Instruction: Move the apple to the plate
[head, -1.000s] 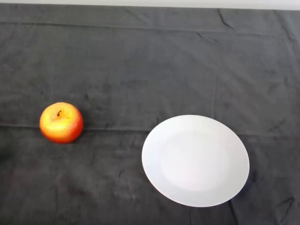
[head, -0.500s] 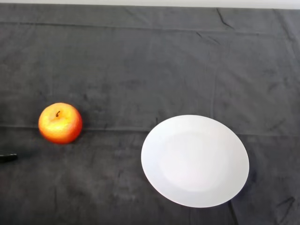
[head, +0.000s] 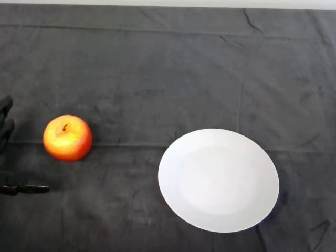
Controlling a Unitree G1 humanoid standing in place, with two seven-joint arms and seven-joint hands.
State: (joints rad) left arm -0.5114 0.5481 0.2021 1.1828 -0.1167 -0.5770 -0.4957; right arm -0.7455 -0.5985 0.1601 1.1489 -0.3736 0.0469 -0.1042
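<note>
Since the frame half a second before, the black hand [head: 6,126] had pushed further in from the left edge: then only a thin dark tip lay low at the border, and now fingertips showed at 9 o'clock of the scene, with the thumb [head: 26,188] reaching in lower down, at about 8 o'clock. The apple and the plate had not shifted.

The hand was spread wide, its fingers above and its thumb below with a broad gap between them, and it held nothing. Most of it lay beyond the edge of the view.

Just to the hand's 3 o'clock sat the apple [head: 67,138], red and orange with its stem up, resting on the dark cloth [head: 157,79] that covered the bench. It stood close to the fingertips but apart from them, and the thumb lay at its 7 o'clock, also clear of it.

The white plate [head: 218,180] lay well apart from the apple, at its 4 o'clock, flat on the cloth and bare, toward the lower right of the scene
</note>
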